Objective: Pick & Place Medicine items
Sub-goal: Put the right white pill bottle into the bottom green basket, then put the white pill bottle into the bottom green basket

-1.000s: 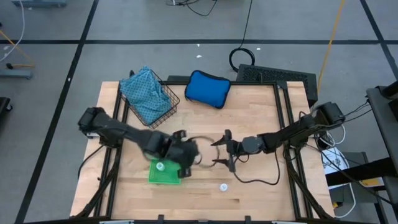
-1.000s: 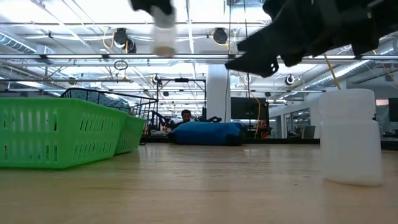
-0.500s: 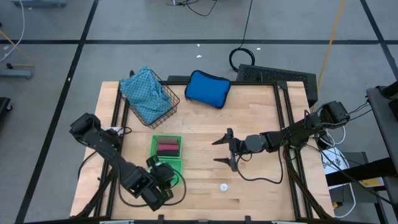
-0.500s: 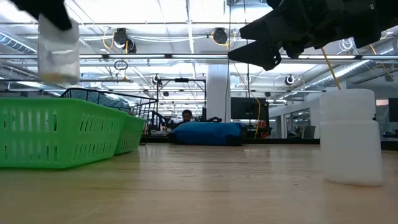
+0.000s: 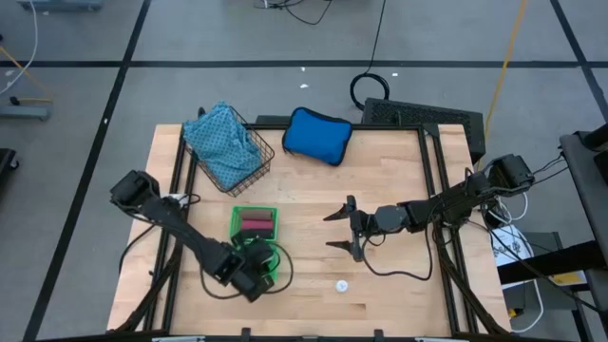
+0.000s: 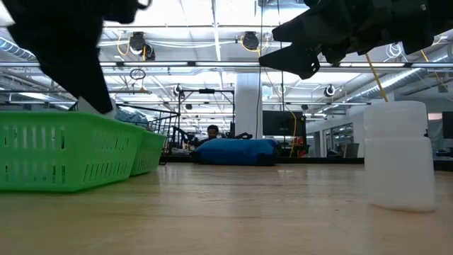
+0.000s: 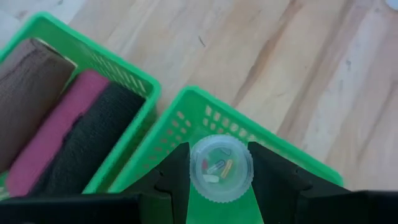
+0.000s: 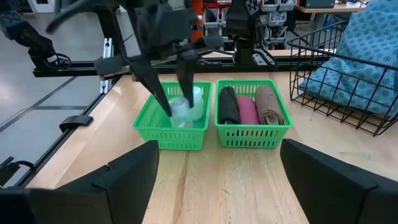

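Observation:
My left gripper (image 5: 252,271) is over the near green basket (image 5: 271,258), shut on a small white bottle (image 7: 221,168). In the right wrist view that bottle (image 8: 179,107) is down inside the basket (image 8: 155,127), with a second white bottle (image 8: 197,98) just behind it. The black (image 8: 228,104), pink (image 8: 247,109) and brown (image 8: 268,104) pieces lie side by side in the far green basket (image 5: 255,224). A third white bottle (image 5: 342,284) stands on the table. My right gripper (image 5: 340,230) hovers open over mid-table. My left gripper pinches the white bottle by its round sides (image 7: 194,169) between the two fingers, just under the cap. The fingers come from above, pointing down. The bottle is upright with its lower part inside the basket; whether it touches the basket floor, I cannot tell.
A black wire basket (image 5: 249,163) with a light-blue patterned cloth (image 5: 220,141) stands at the far left. A padded blue pouch (image 5: 316,135) lies at the far edge. Bare wood stretches between the green baskets and my right gripper, where the loose bottle (image 6: 400,156) stands.
My left gripper carried the white bottle from above mid-table toward the table's left and near edge, then came back a little and went down into the near green basket. The bottle has stayed in its hold. My right gripper stayed open.

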You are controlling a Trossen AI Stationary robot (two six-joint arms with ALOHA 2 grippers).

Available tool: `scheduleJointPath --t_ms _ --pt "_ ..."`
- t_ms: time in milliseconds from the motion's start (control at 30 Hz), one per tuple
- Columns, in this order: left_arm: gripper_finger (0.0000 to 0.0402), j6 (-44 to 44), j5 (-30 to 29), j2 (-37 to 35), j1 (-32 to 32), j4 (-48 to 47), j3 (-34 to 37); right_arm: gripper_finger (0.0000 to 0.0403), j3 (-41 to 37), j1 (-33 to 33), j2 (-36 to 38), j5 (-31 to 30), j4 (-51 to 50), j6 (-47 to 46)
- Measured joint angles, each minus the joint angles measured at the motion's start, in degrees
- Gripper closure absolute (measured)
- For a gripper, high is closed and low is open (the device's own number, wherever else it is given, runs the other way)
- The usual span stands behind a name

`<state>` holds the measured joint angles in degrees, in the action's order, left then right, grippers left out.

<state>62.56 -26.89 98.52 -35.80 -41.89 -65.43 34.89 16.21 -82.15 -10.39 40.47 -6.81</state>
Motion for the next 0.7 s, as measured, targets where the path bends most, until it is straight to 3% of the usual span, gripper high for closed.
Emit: scheduleJointPath --t_ms 433,700 --pt "0.0260 -4.07 5.30 0.00 4.37 1.86 1.12 0.0081 0.00 0.00 0.00 0.00 -0.02 0.00" --pt "0.0153 -5.08 5.44 0.00 5.85 1.88 1.12 0.0081 0.02 0.00 0.00 0.00 -0.33 0.00"
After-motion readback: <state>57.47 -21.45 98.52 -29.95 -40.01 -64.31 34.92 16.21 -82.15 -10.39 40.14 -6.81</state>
